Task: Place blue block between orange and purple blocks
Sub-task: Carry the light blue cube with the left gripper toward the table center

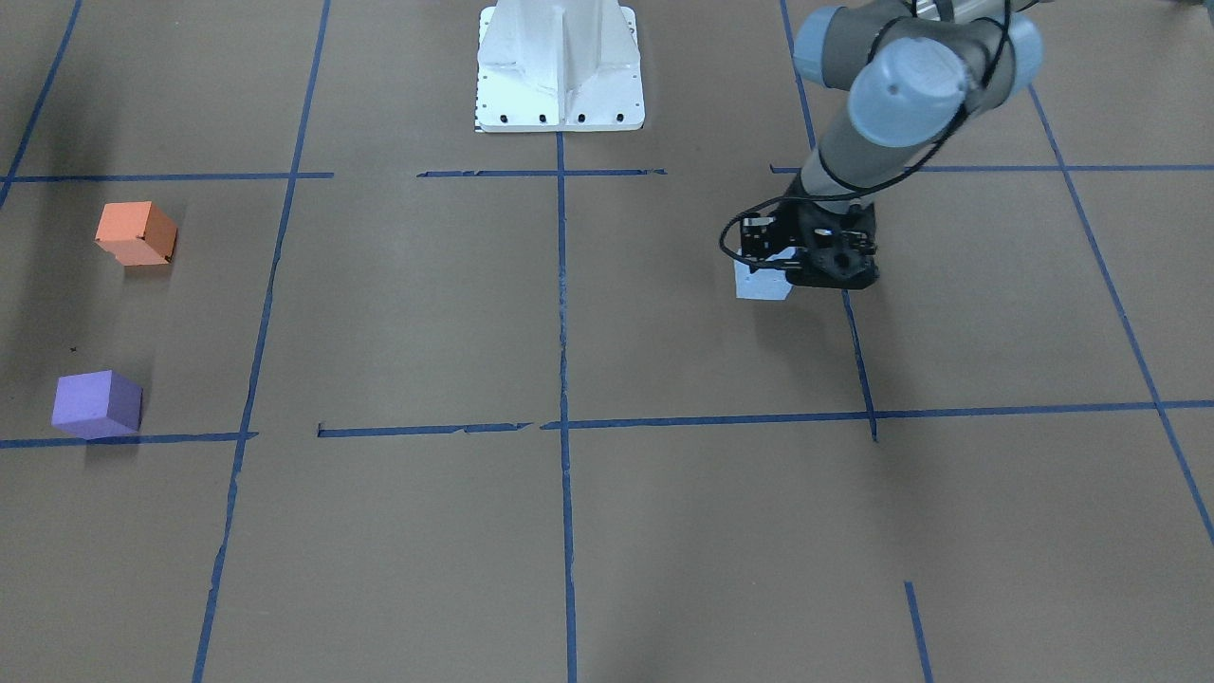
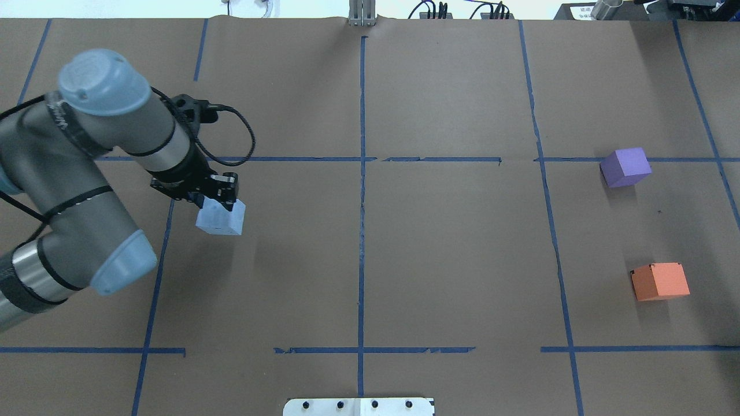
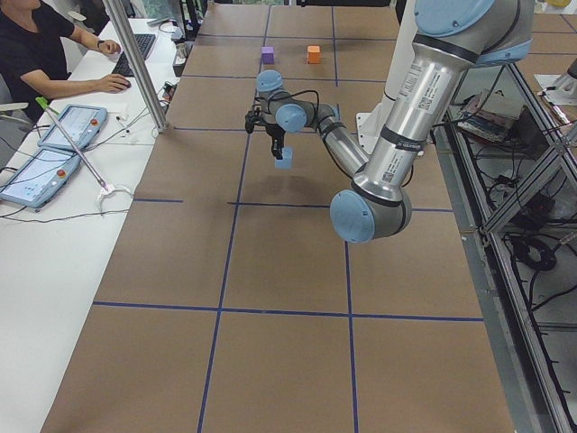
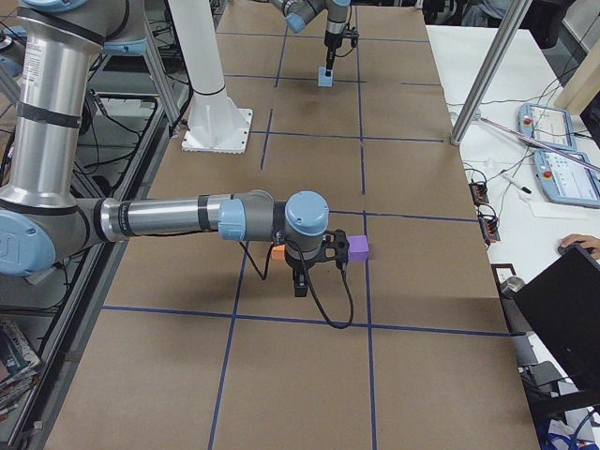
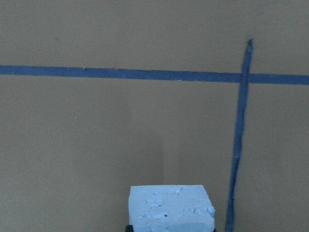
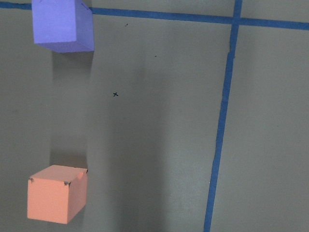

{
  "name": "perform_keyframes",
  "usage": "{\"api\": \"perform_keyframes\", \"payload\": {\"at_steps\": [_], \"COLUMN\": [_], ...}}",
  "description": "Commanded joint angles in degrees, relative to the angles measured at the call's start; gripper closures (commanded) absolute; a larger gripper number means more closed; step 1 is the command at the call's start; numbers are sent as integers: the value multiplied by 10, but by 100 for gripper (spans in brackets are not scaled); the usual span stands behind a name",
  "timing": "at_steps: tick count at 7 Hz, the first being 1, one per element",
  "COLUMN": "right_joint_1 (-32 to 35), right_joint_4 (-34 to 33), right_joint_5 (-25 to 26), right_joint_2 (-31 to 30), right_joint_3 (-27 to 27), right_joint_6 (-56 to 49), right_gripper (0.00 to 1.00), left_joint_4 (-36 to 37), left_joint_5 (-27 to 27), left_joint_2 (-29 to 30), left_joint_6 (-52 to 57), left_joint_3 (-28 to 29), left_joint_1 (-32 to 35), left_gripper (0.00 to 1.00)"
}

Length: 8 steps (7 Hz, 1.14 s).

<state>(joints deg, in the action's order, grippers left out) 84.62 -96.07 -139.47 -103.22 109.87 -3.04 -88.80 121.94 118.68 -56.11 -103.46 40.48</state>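
My left gripper (image 2: pixel 217 202) is shut on the pale blue block (image 2: pixel 220 217) on the robot's left side of the table and seems to hold it well above the paper. The block also shows in the front view (image 1: pixel 762 283) and at the bottom of the left wrist view (image 5: pixel 170 208). The purple block (image 2: pixel 625 167) and the orange block (image 2: pixel 660 281) sit far off on the robot's right side, with a gap between them. Both show in the right wrist view, purple (image 6: pixel 63 24) and orange (image 6: pixel 55 194). My right gripper (image 4: pixel 300 281) hovers near them; I cannot tell whether it is open or shut.
The table is covered in brown paper with blue tape lines (image 2: pixel 362 173). The robot's white base plate (image 1: pixel 560 66) stands at the robot's side of the table. An operator (image 3: pixel 41 54) sits at a side desk with tablets, beyond a metal pole (image 3: pixel 135 63).
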Motion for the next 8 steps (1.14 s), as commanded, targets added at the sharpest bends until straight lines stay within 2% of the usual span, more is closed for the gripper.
{"api": "perform_keyframes", "payload": {"at_steps": [1, 2, 5, 6, 8], "right_joint_1": [-15, -17, -17, -18, -24], "right_joint_4": [0, 0, -1, -1, 0], "right_joint_5": [0, 0, -3, -5, -15], "right_joint_2": [0, 0, 0, 0, 0], "right_joint_3": [9, 13, 22, 22, 22], "right_joint_6": [0, 0, 0, 0, 0], "right_gripper": [0, 0, 0, 0, 0], "left_joint_4": [1, 0, 0, 0, 0], "left_joint_5": [-22, -25, -26, -26, -26], "left_joint_2": [111, 170, 262, 283, 281], "left_joint_6": [-33, -41, -42, -43, -44], "left_joint_3": [86, 151, 262, 292, 293], "left_joint_1": [-38, -41, -63, -64, -84], "left_gripper": [90, 88, 82, 78, 74]}}
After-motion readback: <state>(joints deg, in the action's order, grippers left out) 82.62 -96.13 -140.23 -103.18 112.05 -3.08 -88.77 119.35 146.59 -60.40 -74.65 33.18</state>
